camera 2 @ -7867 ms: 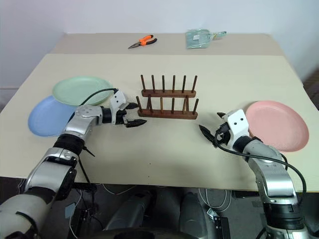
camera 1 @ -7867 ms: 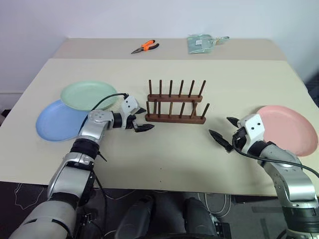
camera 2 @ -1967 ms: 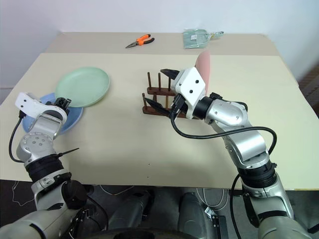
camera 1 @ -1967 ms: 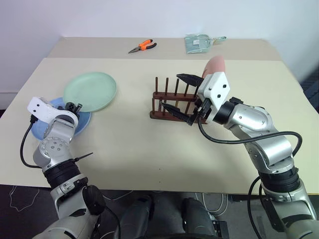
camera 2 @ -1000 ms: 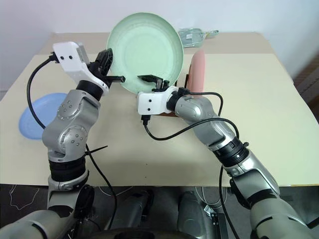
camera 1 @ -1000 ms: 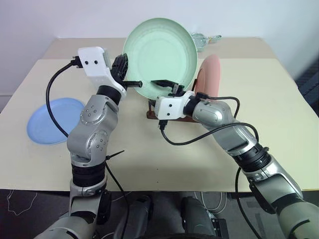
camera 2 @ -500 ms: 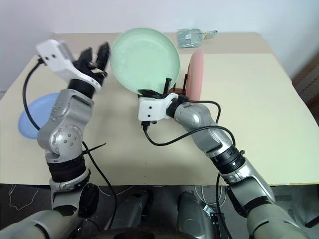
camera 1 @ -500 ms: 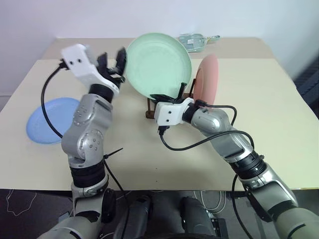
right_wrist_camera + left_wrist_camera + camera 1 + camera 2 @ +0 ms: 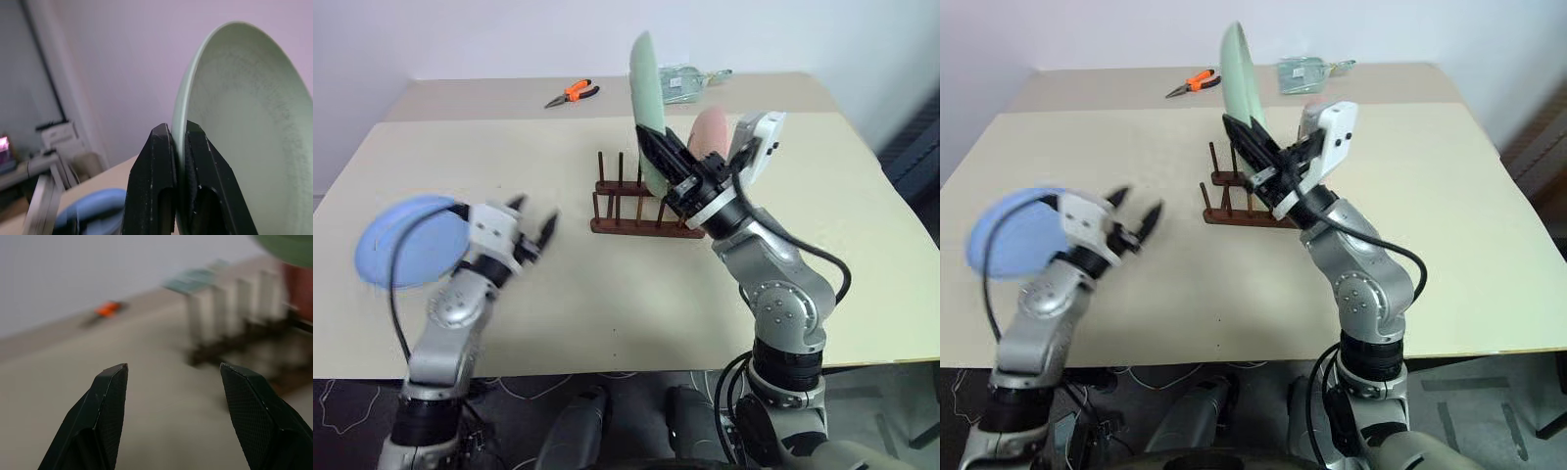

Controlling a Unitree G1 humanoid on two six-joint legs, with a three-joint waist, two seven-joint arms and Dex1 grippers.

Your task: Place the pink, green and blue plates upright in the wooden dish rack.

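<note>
The mint green plate stands on edge in the air above the wooden dish rack, and my right gripper is shut on its rim. The pink plate stands upright at the rack's right end, partly hidden behind that gripper. Flat on the table at the left lies the blue plate. My left gripper hovers low between the blue plate and the rack, open with nothing between its fingers.
Orange-handled pliers and a pale green packet lie on the far table strip behind the rack. Bare tabletop stretches in front of the rack and to its right.
My left gripper has let go of the green plate and dropped low to the left. The right gripper has closed on the plate's rim and rolled it edge-on over the rack.
</note>
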